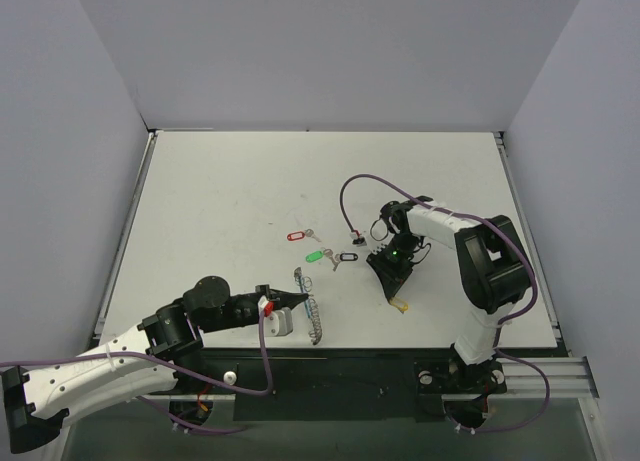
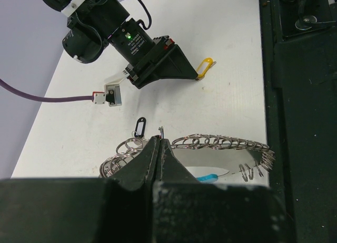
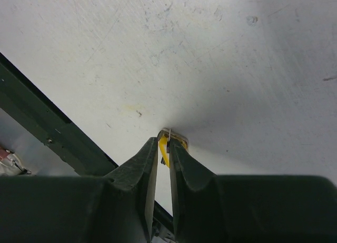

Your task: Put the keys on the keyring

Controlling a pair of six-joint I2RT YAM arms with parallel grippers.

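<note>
The keyring (image 1: 312, 317) is a long loop of silvery coiled wire held up near the table's front edge. In the left wrist view its coils (image 2: 221, 144) arc to the right and its blue segment (image 2: 208, 177) shows below them. My left gripper (image 1: 297, 299) (image 2: 159, 141) is shut on the keyring's wire. My right gripper (image 1: 398, 297) (image 3: 164, 141) points down at the table, closing on the yellow-tagged key (image 1: 402, 305) (image 3: 165, 147) (image 2: 205, 67). The red key (image 1: 296, 235), green key (image 1: 316, 254) and black key (image 1: 347, 257) (image 2: 139, 127) lie loose on the table between the arms.
The white table (image 1: 220, 191) ends in a black rail (image 1: 380, 366) at the near edge, close to both grippers. A purple cable (image 1: 352, 196) loops over the table from the right arm. Grey walls stand on three sides.
</note>
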